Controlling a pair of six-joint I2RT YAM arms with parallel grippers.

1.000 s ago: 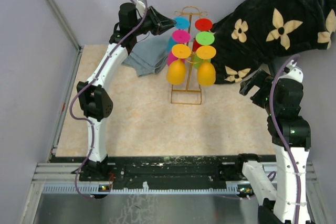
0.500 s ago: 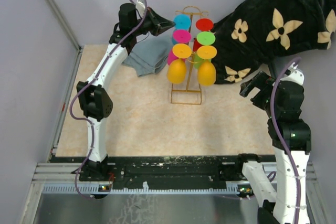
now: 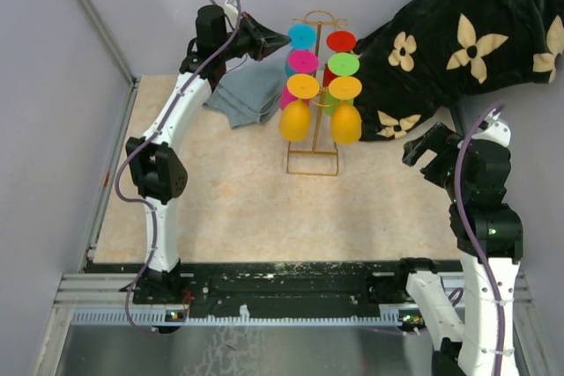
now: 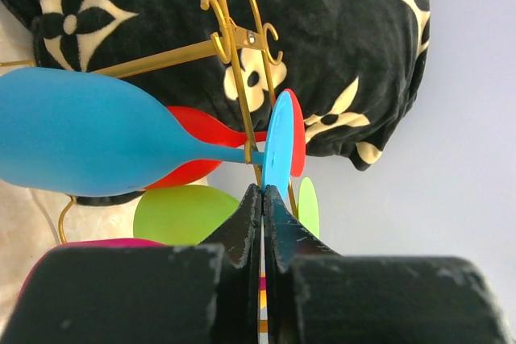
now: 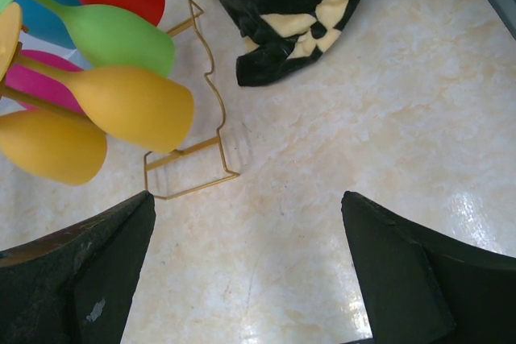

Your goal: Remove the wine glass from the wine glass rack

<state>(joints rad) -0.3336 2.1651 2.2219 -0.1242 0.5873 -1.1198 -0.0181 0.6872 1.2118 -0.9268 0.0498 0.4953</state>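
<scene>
Rack (image 4: 239, 38), gold wire, six coloured glasses hung on it, upright at the back-centre of the table (image 3: 229, 209).
I log the left gripper (image 4: 262, 192) at the rack's top left hook, fingers closed to a hairline slit, tips against the lower rim of the blue glass (image 4: 89, 142) foot; whether that rim is pinched I cannot tell. Blue glass hangs on its hook. Right gripper (image 5: 248, 199) spread wide, holding nothing, over the table right of the rack. Black flowered cloth (image 3: 458, 33) just right of the rack; grey cloth (image 3: 251, 94) left.
</scene>
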